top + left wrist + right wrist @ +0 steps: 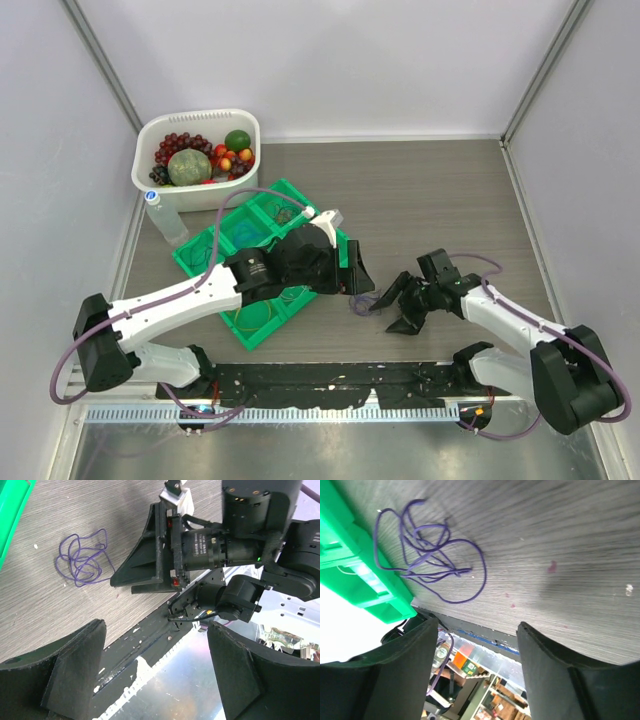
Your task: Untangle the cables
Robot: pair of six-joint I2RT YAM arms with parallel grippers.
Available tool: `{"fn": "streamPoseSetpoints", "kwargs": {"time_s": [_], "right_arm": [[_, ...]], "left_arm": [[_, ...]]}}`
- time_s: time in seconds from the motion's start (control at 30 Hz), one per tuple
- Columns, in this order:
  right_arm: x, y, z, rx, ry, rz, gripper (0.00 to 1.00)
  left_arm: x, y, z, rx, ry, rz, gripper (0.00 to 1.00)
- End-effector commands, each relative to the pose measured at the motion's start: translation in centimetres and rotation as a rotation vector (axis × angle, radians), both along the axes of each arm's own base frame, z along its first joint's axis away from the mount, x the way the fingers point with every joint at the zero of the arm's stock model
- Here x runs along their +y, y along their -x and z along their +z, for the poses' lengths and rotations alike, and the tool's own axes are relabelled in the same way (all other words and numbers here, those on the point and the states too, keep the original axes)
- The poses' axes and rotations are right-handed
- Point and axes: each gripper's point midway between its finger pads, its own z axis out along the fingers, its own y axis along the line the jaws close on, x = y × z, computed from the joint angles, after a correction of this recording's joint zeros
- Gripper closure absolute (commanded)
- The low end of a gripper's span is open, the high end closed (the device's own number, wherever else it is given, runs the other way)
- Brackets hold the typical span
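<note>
A tangled purple cable (362, 303) lies loose on the wooden table between my two grippers. In the left wrist view the purple cable (82, 560) is ahead to the upper left, clear of my fingers. In the right wrist view the purple cable (430, 555) lies just ahead of the fingers, next to the green tray's edge (350, 565). My left gripper (355, 280) is open and empty (155, 675). My right gripper (395, 300) is open and empty (477, 670), its fingertips low by the cable. Other thin cables lie in the green tray (200, 262), mostly hidden under my left arm.
A white basket (140, 160) of fruit stands at the back left, with a clear bottle (165, 218) standing beside it. The right gripper's body (150, 555) shows in the left wrist view, right of the purple cable. The black base rail (330, 378) runs along the near edge.
</note>
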Motion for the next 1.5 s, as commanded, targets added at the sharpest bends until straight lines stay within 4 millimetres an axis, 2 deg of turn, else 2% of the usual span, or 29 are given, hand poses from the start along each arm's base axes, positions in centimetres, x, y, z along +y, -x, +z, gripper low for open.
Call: {"fn": "streamPoseSetpoints", "kwargs": {"time_s": [0.0,0.13,0.27,0.47,0.53,0.77,0.83,0.93,1.03,1.1,1.17,1.2,1.23,1.27,1.3,1.33,1.47], "right_arm": [[0.2,-2.2,1.6,-0.058,-0.003,-0.059,0.29],[0.9,-3.4,1.3,-0.012,-0.026,-0.131,0.29],[0.9,-4.1,0.7,0.030,-0.024,-0.215,0.34],[0.7,-4.7,-0.6,0.046,-0.034,-0.311,0.52],[0.8,-4.7,-1.0,0.066,-0.037,-0.310,0.55],[0.4,-4.8,-1.2,0.050,-0.009,-0.315,0.56],[0.5,-4.8,-1.4,0.045,-0.023,-0.319,0.59],[0.9,-4.9,-1.5,0.041,-0.029,-0.289,0.69],[1.0,-5.3,-1.0,0.012,-0.022,-0.255,0.85],[1.1,-5.9,0.1,-0.036,-0.015,-0.224,0.97],[0.8,-6.6,1.7,-0.144,0.036,-0.118,0.99],[0.9,-7.5,3.6,-0.190,0.050,-0.090,0.99],[0.7,-8.0,4.6,-0.278,0.076,-0.010,0.99],[1.0,-9.0,6.9,-0.343,0.075,0.027,0.99],[0.8,-9.4,8.2,-0.431,0.104,0.112,0.99],[1.1,-10.2,10.7,-0.501,0.101,0.150,0.99],[1.0,-10.3,17.0,-0.744,0.118,0.340,0.99]], "left_arm": [[0.5,0.1,0.7,-0.019,0.011,0.007,0.14],[1.0,0.3,1.2,-0.022,0.011,0.008,0.14],[2.1,0.8,1.6,-0.022,0.016,0.015,0.14],[4.1,0.7,2.2,-0.057,0.002,0.072,0.14],[4.5,0.7,2.4,-0.062,0.001,0.076,0.15],[4.9,0.8,3.0,-0.078,0.004,0.077,0.14],[4.8,0.8,2.9,-0.075,0.000,0.074,0.14],[4.5,0.7,3.1,-0.075,0.001,0.066,0.14],[4.4,0.5,3.9,-0.093,0.004,0.059,0.14],[4.4,0.3,4.8,-0.118,0.007,0.053,0.15],[4.5,0.1,6.6,-0.156,0.025,0.042,0.16],[4.5,0.0,7.6,-0.174,0.041,0.037,0.17],[4.5,0.0,8.6,-0.194,0.056,0.026,0.19],[4.6,-0.1,9.7,-0.212,0.076,0.020,0.21],[4.7,-0.1,10.6,-0.232,0.093,0.011,0.25],[4.6,-0.1,11.7,-0.252,0.117,-0.001,0.30],[4.5,0.7,14.9,-0.312,0.209,-0.072,0.42]]}}
